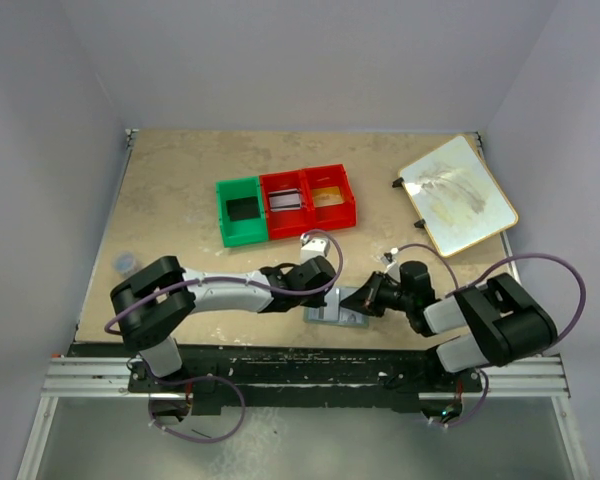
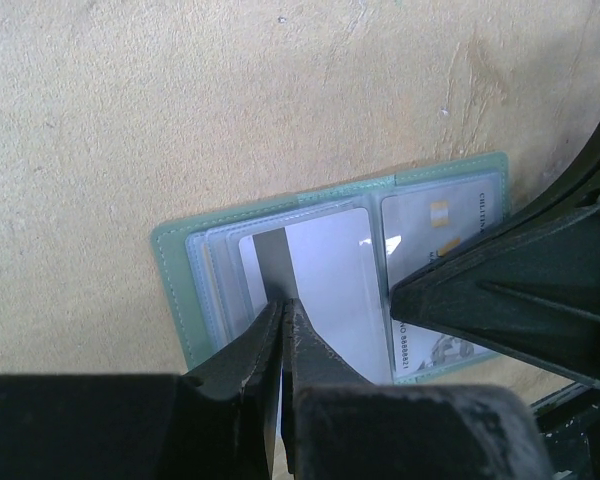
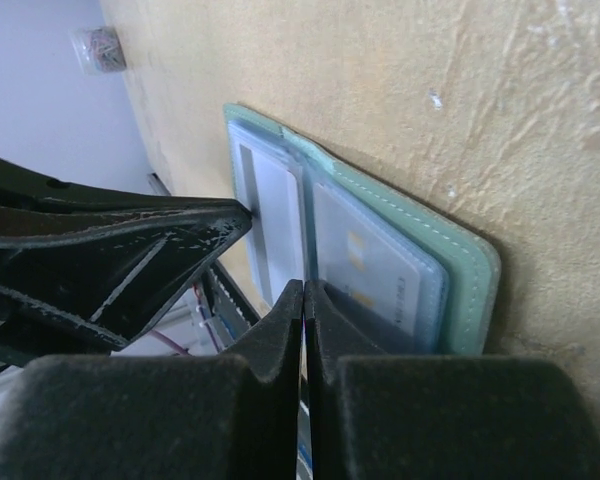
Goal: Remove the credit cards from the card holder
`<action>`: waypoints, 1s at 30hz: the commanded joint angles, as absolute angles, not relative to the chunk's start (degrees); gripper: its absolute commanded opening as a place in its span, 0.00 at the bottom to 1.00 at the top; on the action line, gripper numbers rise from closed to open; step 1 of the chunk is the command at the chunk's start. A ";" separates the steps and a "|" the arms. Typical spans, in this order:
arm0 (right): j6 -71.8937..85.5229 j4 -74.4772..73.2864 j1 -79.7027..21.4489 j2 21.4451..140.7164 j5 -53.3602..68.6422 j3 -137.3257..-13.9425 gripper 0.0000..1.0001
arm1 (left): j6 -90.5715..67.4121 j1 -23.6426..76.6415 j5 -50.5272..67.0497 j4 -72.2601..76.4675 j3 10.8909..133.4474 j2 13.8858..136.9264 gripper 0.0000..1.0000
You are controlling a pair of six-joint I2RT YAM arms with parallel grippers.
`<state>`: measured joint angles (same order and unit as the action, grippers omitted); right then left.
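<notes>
Fingers first: my left fingers [image 2: 258,352] are pressed shut, tips on a pale card [image 2: 330,290] with a dark stripe in the left half of the wallet [image 2: 176,290]. My right fingers [image 3: 276,335] are shut too, tips down on the right half, over a second card [image 2: 460,215]. I cannot tell whether either pair pinches anything. The wallet lies open on the counter [image 2: 180,100], near its front edge, between both arms.

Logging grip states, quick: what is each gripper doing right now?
Left gripper: closed, tips on a credit card.
Right gripper: closed, tips at the card holder; whether it grips cannot be told.
</notes>
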<state>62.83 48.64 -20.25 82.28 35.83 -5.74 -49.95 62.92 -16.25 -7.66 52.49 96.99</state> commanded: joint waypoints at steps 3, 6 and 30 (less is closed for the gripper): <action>61.33 53.12 -20.55 87.10 37.30 -8.07 0.18 | -49.83 63.72 -17.68 -12.05 50.17 97.10 0.00; 60.74 51.58 -20.57 87.97 35.73 -8.50 0.24 | -49.76 63.72 -18.02 -12.26 50.40 96.43 0.00; 60.98 58.40 -17.00 87.95 42.15 -3.38 0.00 | -49.53 63.96 -19.21 -11.94 47.23 96.18 0.00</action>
